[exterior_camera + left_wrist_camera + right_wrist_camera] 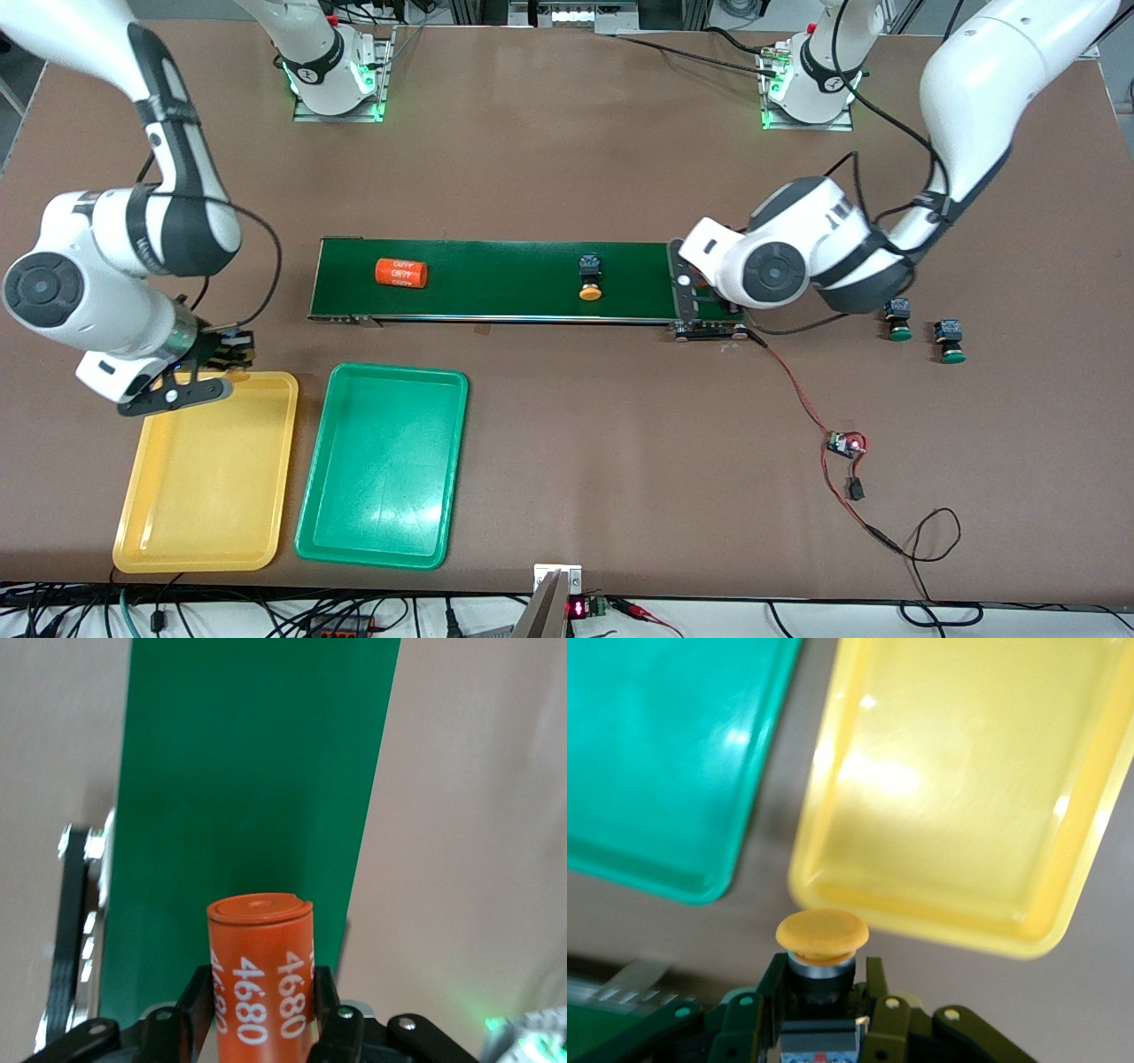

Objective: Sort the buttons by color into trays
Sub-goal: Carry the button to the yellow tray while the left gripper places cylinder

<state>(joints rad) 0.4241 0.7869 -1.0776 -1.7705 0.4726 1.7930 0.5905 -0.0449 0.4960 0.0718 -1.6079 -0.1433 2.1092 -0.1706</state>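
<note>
Over the edge of the yellow tray that lies closest to the belt, I see the right gripper up in the air. Its fingers are closed on a yellow button; the right wrist view shows the round cap sticking out between them, with the black body clamped below it. In that view the yellow tray and the green tray both lie under the button, side by side with a narrow strip of table between them. I see nothing inside either tray.

The left gripper is at the left arm's end of the green belt. In the front view the arm covers it, but the left wrist view shows its fingers clamped around an orange cylinder with "4680" printed on it, held over the belt.

On the belt I count 2 things: a second yellow button about in the middle, its cap pointing toward the front camera, and a second orange cylinder lying on its side toward the right arm's end.

The 2 green buttons sit on the bare table at the left arm's end, off the belt, close to each other but not touching.
</note>
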